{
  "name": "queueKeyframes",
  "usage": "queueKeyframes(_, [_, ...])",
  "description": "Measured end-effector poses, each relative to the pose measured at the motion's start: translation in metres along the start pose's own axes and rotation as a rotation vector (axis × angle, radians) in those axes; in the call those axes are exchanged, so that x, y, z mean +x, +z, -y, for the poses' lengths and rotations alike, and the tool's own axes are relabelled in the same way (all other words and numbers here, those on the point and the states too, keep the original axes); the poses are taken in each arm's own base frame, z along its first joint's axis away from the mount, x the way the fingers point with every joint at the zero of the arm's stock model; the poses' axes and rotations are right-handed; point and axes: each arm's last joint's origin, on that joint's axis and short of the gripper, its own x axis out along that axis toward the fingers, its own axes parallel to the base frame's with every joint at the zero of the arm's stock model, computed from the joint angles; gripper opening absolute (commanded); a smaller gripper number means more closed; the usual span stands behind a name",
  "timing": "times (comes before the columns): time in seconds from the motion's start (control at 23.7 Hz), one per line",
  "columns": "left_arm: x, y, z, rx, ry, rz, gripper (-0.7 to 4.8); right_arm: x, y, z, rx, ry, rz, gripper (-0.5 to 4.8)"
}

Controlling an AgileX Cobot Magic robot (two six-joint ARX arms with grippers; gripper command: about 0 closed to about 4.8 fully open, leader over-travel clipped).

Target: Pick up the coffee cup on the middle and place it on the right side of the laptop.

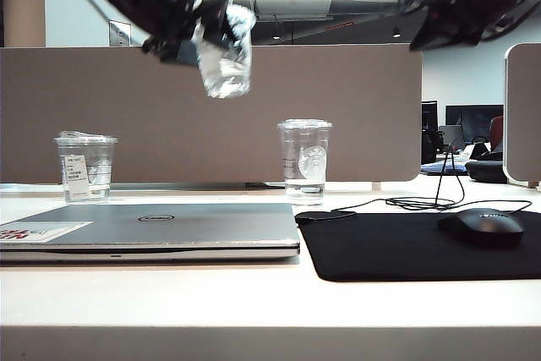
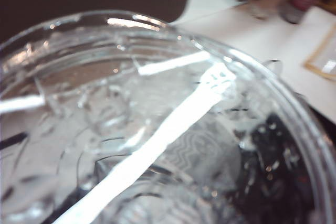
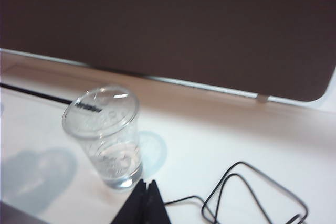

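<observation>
The coffee cup [image 1: 225,55], clear plastic and crumpled-looking, hangs tilted high above the desk, over the laptop's right end. My left gripper [image 1: 203,33] is shut on it from the upper left. In the left wrist view the cup [image 2: 157,119] fills the frame and hides the fingers. The silver-grey laptop [image 1: 169,227] lies closed at the front left of the desk. High at the upper right, my right gripper [image 1: 423,40] holds nothing. Its dark fingertips [image 3: 148,187] are pressed together high above the desk, well above and to the right of a taller clear cup [image 3: 105,135].
The taller cup with a round logo [image 1: 305,160] stands behind the laptop's right end. A short labelled cup [image 1: 84,166] stands at the back left. A black mouse pad [image 1: 397,251] with a mouse [image 1: 482,226] and looped cable [image 1: 423,203] lies right of the laptop. A brown partition [image 1: 152,116] closes the back.
</observation>
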Motion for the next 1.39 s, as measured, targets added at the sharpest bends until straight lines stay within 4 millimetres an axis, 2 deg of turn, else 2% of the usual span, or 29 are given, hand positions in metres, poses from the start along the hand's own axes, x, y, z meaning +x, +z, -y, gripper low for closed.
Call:
queueKeyframes(0.13, [0.0, 0.01, 0.038, 0.033, -0.134, 0.012, 2.72, -0.015, 0.013, 0.001, -0.006, -0.018, 0.031, -0.05])
queueKeyframes(0.25, [0.008, 0.01, 0.068, 0.057, -0.206, 0.003, 2.72, -0.023, 0.017, 0.001, -0.004, -0.024, 0.028, -0.05])
queueKeyframes(0.46, [0.024, -0.004, 0.118, 0.108, -0.224, -0.025, 2.71, -0.037, 0.024, 0.0, 0.002, -0.034, 0.016, -0.05])
queueKeyframes(0.59, [0.038, -0.02, 0.137, 0.116, -0.214, -0.031, 2.71, -0.044, 0.028, -0.001, 0.002, -0.039, 0.018, -0.05])
queueKeyframes(0.72, [0.057, -0.038, 0.144, 0.088, -0.199, -0.036, 2.68, -0.048, 0.029, -0.002, 0.006, -0.039, 0.006, -0.05])
queueKeyframes(0.84, [0.087, -0.069, 0.149, 0.064, -0.136, -0.077, 2.66, -0.052, 0.028, -0.003, 0.014, -0.048, -0.022, -0.05])
queueKeyframes(0.93, [0.103, -0.087, 0.147, 0.02, -0.132, -0.111, 2.38, -0.055, 0.029, -0.004, 0.014, -0.067, -0.021, -0.05])
queueKeyframes(1.1, [0.127, -0.122, 0.139, -0.066, -0.057, -0.173, 2.39, -0.055, 0.028, -0.003, 0.018, -0.085, -0.035, -0.05])
queueKeyframes(1.39, [0.134, -0.128, 0.139, -0.074, -0.053, -0.146, 2.52, -0.055, 0.028, -0.003, -0.002, -0.088, -0.035, -0.05])
